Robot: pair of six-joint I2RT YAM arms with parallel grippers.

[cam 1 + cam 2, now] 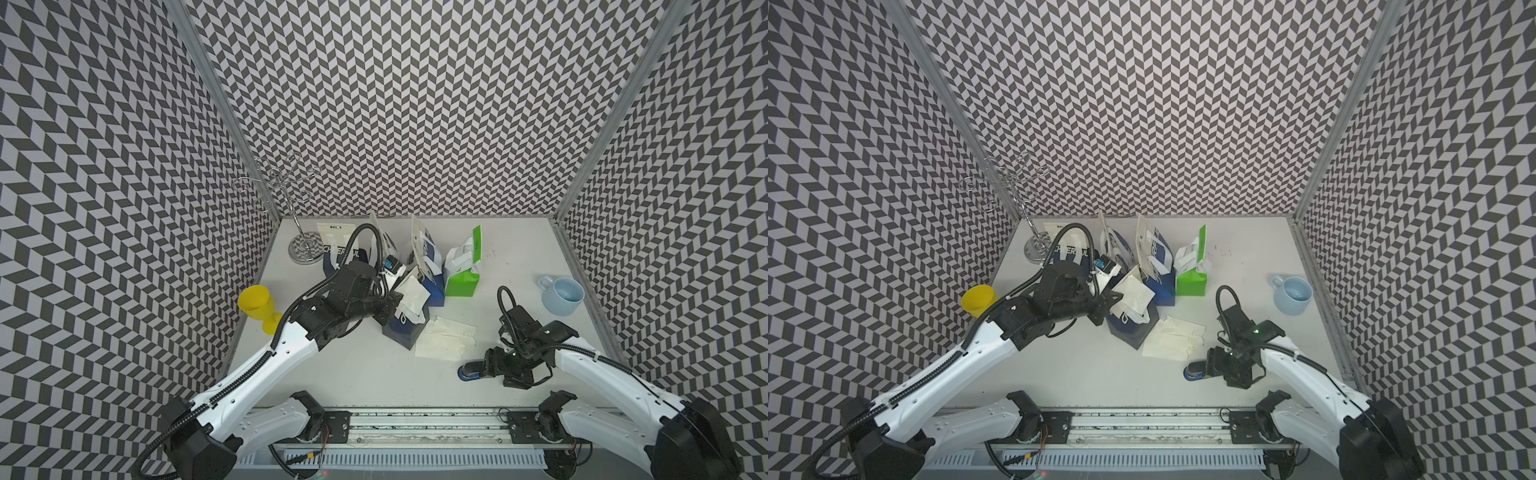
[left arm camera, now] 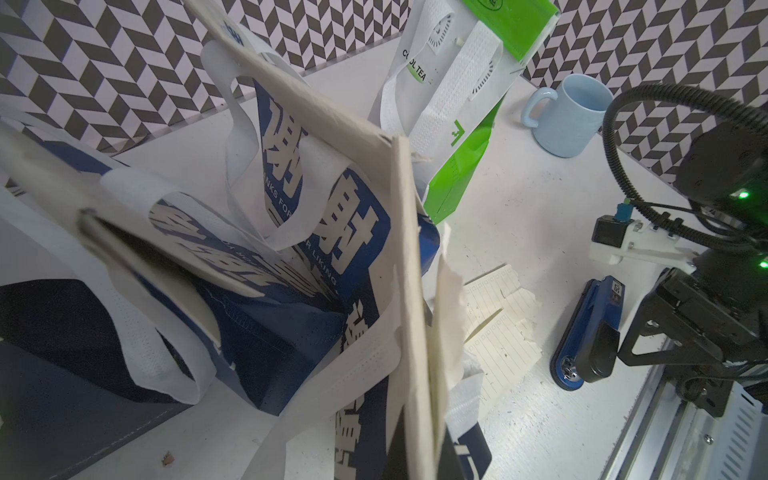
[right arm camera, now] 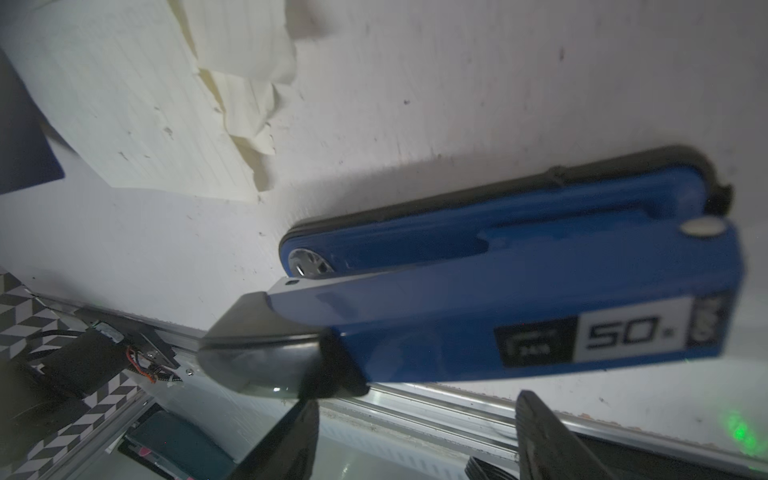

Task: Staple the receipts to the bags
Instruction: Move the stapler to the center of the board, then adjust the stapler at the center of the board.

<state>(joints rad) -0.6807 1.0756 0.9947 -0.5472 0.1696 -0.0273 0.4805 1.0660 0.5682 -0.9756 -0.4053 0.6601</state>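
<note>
Clearly unfinished: your right gripper gapes at the stapler; your left gripper is pinched, seemingly on a bag; receipts beside the stapler lie loose.

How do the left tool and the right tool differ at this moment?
The left tool is shut; the right tool has its jaws apart. The left tool is at the top of a dark blue bag; the right tool is low, at the blue stapler. Both are black.

Bright even light, warped wide-angle edges.
</note>
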